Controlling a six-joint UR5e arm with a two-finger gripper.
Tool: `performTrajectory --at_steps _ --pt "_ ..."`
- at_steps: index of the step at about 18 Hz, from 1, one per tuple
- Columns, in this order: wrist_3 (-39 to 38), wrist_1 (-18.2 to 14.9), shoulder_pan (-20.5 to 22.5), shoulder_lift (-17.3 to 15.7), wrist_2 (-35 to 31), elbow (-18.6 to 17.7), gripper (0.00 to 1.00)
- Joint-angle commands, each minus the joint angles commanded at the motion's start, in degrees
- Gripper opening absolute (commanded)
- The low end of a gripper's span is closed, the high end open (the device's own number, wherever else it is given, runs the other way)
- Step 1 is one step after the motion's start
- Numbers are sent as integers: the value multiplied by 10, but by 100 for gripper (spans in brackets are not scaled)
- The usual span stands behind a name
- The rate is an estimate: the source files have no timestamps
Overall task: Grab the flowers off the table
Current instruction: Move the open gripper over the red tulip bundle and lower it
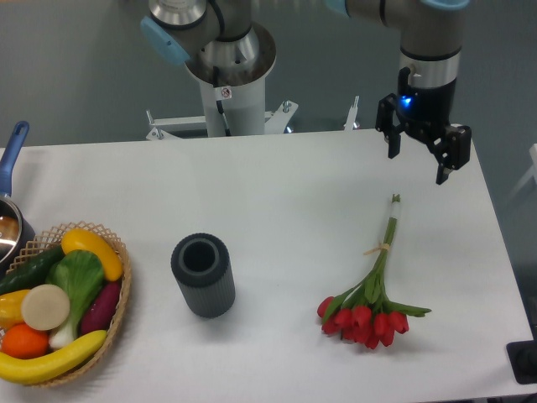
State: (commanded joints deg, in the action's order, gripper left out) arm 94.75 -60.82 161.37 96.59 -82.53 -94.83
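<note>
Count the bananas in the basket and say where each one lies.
1. One banana lies along the front edge of the basket. More could be hidden underneath.

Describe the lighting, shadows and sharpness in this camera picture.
Fixed camera: light is soft and even; the white table shows no strong glare. Only faint shadows lie under the flowers and the dark ribbed cylinder. The picture is slightly soft overall; the open gripper and its fingers remain legible.

Dark ribbed cylinder upright, well left of and below tool; wicker basket of produce farther left; blue-handled pot at far-left edge.
</note>
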Motion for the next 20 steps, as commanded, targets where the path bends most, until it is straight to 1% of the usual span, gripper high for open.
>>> performTrajectory --at_steps 2,4,6,7,10,11,14,17,20 --pt "0 3 -2 0 -2 2 100" --pt "-3 -2 -3 0 -4 8 100" --pt "-5 3 -4 -2 -15 1 100" --pt "-17 3 -5 -1 -14 0 100" --pt "-120 5 -7 2 -8 0 100" --pt "-142 10 -11 4 -9 -1 100" --pt "-221 49 -20 7 -8 -20 100" --pt "-237 75 -43 31 -9 -39 100" --pt "-246 86 -51 56 -9 -42 100"
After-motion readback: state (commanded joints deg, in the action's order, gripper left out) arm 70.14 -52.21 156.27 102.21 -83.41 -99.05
